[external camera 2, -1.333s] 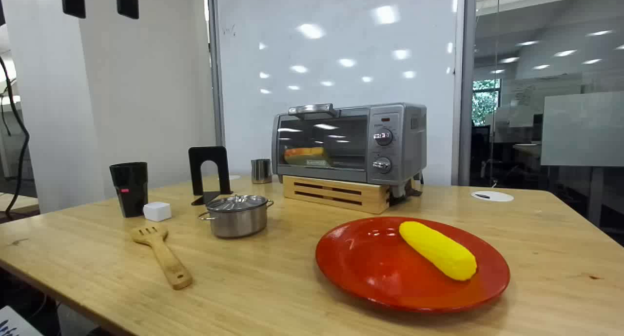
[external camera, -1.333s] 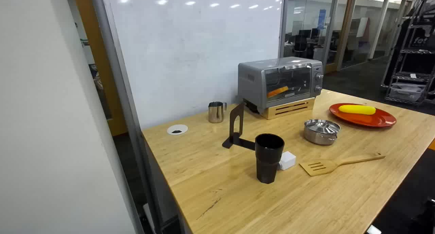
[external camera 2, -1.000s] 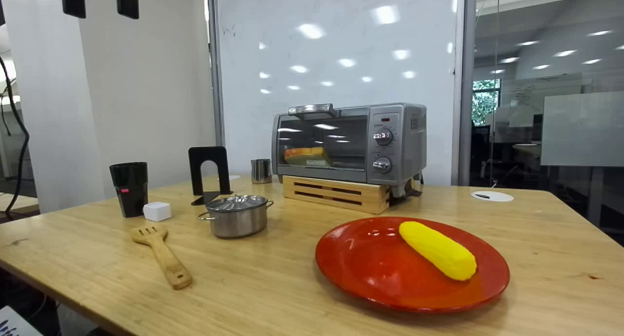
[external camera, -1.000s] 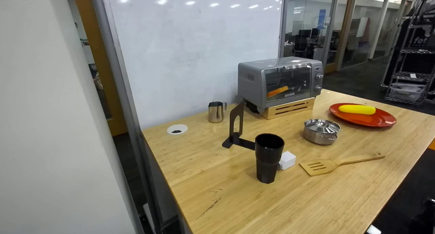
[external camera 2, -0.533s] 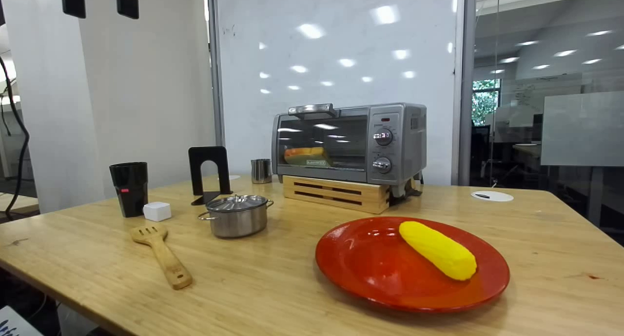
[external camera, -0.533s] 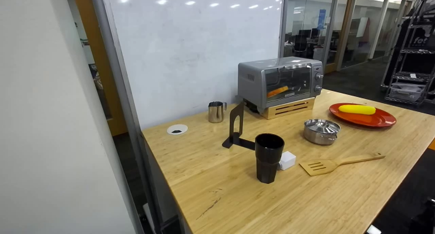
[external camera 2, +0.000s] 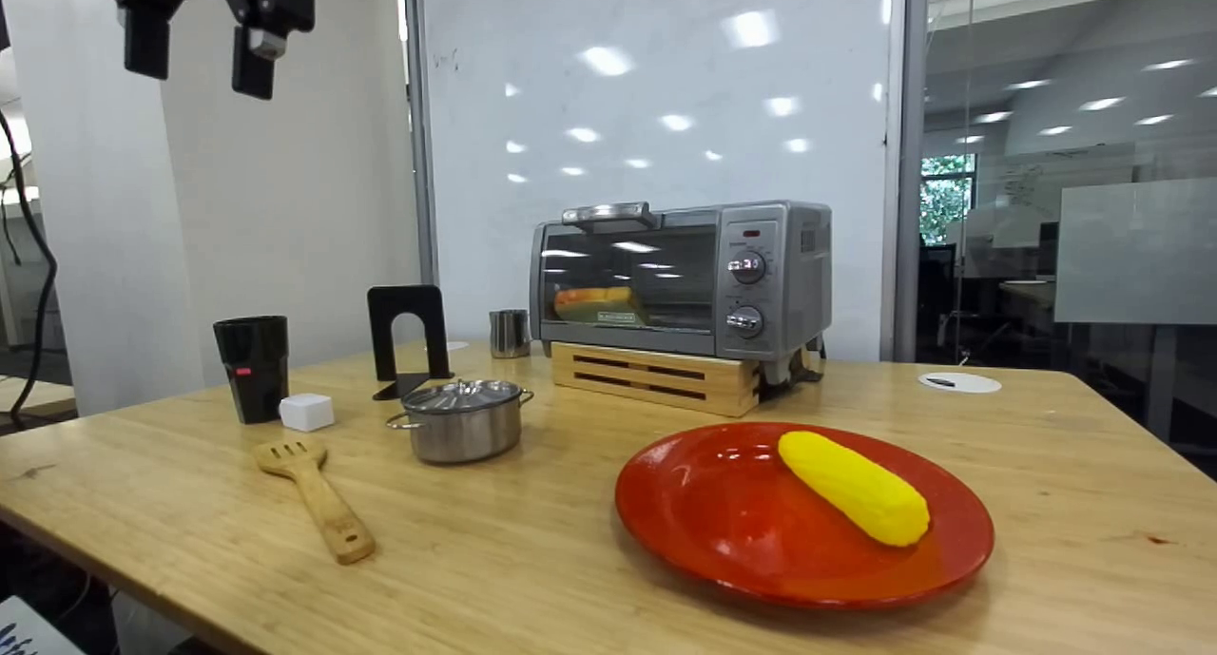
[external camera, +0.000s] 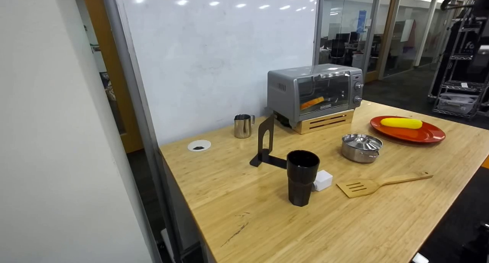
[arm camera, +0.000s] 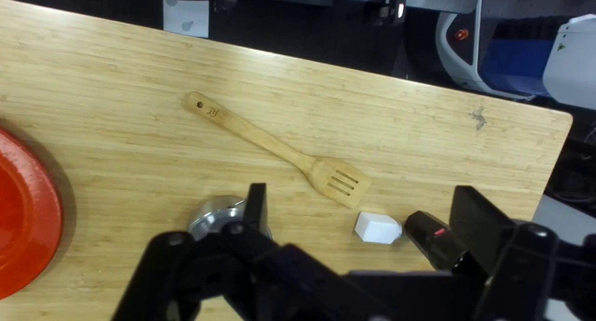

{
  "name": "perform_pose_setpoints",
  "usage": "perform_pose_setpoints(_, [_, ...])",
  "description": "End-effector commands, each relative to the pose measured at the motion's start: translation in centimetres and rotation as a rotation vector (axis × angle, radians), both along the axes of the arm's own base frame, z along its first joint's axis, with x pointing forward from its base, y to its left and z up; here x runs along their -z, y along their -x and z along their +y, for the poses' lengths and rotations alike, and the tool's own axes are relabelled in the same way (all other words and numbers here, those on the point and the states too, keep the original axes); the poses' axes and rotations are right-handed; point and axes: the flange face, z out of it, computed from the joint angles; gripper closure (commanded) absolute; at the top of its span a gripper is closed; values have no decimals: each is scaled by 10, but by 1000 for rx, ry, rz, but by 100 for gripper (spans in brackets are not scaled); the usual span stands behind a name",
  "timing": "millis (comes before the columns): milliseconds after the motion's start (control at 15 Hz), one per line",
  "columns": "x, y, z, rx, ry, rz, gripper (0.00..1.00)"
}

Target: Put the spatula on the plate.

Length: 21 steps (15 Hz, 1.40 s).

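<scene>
Can see the spatula (external camera 2: pixel 319 496) lying on the table (external camera 2: pixel 494 550), lower left in an exterior view, well apart from the red plate (external camera 2: pixel 727 536) at lower right. Can make out the gripper (external camera 2: pixel 200 64), spread wide, at upper left.

The toaster oven (external camera 2: pixel 685 265) stands on a slotted wooden stand (external camera 2: pixel 651 379) on the table (external camera: pixel 259 202). Its glass door (external camera 2: pixel 656 289) is closed; an orange-and-yellow item (external camera 2: pixel 597 303) shows through the glass. Two control knobs (external camera 2: pixel 747 266) are arranged one above the other beside the door. The whiteboard (external camera: pixel 221 60) is positioned upright behind the oven. A metal jug (external camera: pixel 243 126) stands near the oven. The black bookend (external camera 2: pixel 407 300) stands upright, near the black cup (external camera 2: pixel 257 375). The cup is upright. The white block (external camera 2: pixel 306 413) sits just beside the cup; contact between them cannot be confirmed. The metal pot (external camera 2: pixel 466 433) has its lid (external camera 2: pixel 463 396) fitted. The yellow corn (external camera 2: pixel 856 489) lies on its side.
</scene>
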Motion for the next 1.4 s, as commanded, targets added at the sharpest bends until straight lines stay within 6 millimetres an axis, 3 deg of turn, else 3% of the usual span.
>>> perform_pose_setpoints(0, [64,-25,-16,-101,-65,73,0])
perform_pose_setpoints(200, [107,-36,-21,-211,12,87,0])
perform_pose_setpoints(467, [159,-46,-13,-336,164,-29,0])
perform_pose_setpoints(933, [245,-17,17,-471,200,-108,0])
perform_pose_setpoints(1000, [249,-29,16,-501,205,-94,0])
perform_pose_setpoints(1333, [243,-24,19,-490,203,-78,0])
